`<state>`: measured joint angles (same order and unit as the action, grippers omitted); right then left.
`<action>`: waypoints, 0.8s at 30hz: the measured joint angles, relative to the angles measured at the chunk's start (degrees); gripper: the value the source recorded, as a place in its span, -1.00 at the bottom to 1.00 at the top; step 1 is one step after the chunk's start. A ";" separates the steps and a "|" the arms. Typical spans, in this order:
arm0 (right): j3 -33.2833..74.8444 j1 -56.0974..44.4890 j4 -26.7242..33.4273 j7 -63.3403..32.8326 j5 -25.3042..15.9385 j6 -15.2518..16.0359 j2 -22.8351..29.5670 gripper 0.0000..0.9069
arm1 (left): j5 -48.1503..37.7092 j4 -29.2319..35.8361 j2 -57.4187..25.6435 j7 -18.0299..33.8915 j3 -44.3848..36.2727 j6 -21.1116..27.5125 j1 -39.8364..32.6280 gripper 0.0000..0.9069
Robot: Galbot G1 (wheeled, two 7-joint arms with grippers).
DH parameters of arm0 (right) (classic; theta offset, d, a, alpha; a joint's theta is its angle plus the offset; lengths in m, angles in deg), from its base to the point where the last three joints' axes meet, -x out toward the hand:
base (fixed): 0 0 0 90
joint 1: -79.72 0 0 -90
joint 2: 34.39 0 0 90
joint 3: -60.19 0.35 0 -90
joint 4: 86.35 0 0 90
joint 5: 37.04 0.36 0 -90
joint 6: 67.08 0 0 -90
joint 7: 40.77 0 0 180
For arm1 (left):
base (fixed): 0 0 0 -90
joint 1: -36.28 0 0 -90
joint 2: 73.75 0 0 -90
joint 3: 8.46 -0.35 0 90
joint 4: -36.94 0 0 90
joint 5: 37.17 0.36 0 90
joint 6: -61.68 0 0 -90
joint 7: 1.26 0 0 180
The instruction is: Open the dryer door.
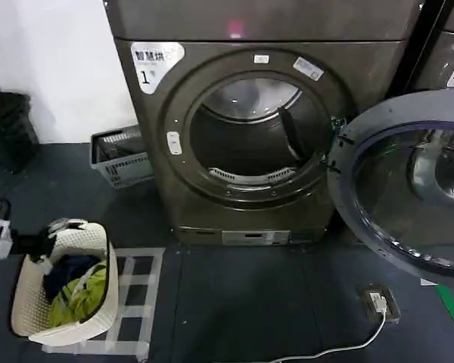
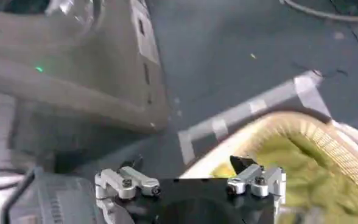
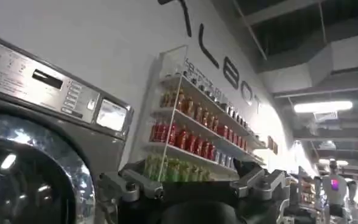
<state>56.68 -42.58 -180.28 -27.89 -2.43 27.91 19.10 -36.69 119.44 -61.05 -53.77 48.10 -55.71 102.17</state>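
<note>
The dark grey-bronze dryer (image 1: 250,136) carries a white label (image 1: 156,63) at its upper left corner with a large "1" under a line of Chinese characters (too small to read surely). On the white wall (image 3: 124,55) in the right wrist view, big dark letters (image 3: 218,52) read "LBO", part of a longer word.

The dryer door (image 1: 408,189) has dark glossy glass in a smooth plastic ring. The laundry basket (image 1: 98,265) is woven cream plastic. The floor (image 1: 250,302) looks matt.

A laundry shop: numbered dryers (image 1: 250,113) side by side, drink shelves (image 3: 191,140) along the wall
</note>
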 joint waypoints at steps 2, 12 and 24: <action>0.00 -0.04 -0.02 0.05 0.12 -0.05 0.04 1.00 | 0.14 0.04 -0.51 -0.62 0.46 -0.04 0.64 1.00; 0.06 -0.29 -0.68 0.13 0.20 -0.17 0.74 1.00 | 3.13 0.05 -1.19 -3.24 3.20 0.93 2.27 1.00; 0.68 -0.81 -1.07 0.20 0.41 -0.19 0.74 1.00 | 4.44 -0.57 -0.74 -2.97 3.36 -0.18 2.63 1.00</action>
<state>57.36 -43.40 -181.34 -27.69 -2.03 27.72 19.83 -32.25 118.87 -61.80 -56.74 51.46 -55.88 104.80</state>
